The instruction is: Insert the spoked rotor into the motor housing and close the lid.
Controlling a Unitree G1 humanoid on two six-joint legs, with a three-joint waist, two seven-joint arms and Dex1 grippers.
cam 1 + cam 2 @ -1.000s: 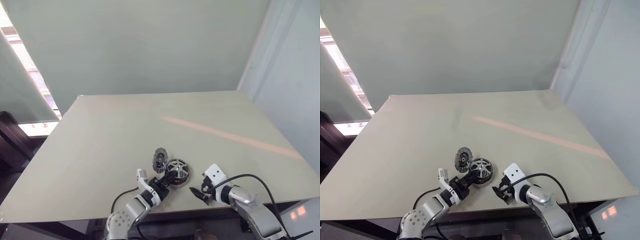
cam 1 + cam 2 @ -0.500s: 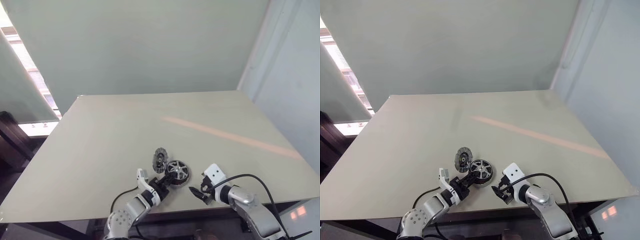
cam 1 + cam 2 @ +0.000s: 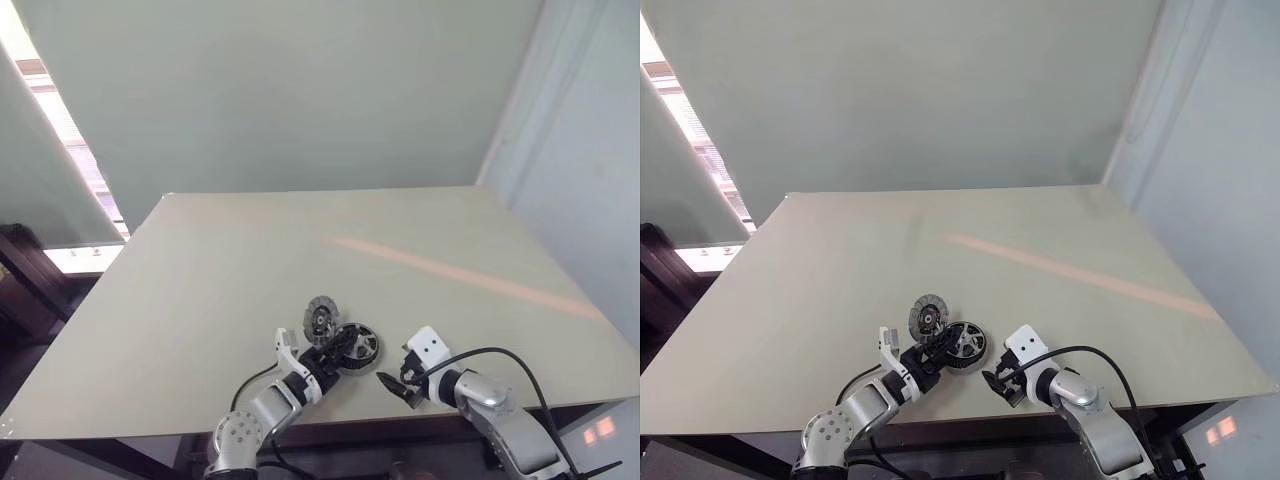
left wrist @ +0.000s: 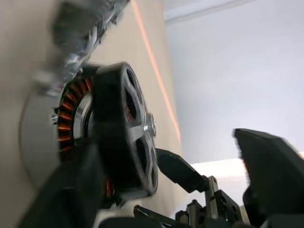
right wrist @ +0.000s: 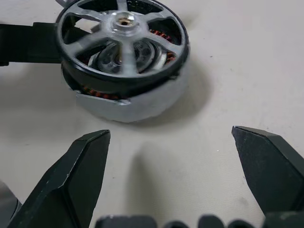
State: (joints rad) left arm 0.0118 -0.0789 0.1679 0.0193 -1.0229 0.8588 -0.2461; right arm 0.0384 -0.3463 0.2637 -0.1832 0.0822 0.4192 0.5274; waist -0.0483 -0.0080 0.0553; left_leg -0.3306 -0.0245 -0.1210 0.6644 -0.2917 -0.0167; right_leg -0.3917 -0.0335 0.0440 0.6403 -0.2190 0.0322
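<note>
One spoked rotor [image 5: 124, 35] in motor housing [image 5: 128, 102] | lid [image 3: 320, 320] beside | both tools spread, empty

A pale table [image 3: 200, 290] carries the motor housing [image 3: 356, 346] near its front edge, the lid [image 3: 320, 319] just beside

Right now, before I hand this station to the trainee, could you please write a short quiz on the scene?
1. True or false: the right gripper is open, with nothing between its fingers.
2. Where is the rotor? A: on top of the housing. B: alone on the table, away from the other parts. C: in the right gripper.
3. Is the lid on the housing yet?

Key: 1. True. 2. A. 3. No, it sits beside the housing, so closing is not yet done.
</note>
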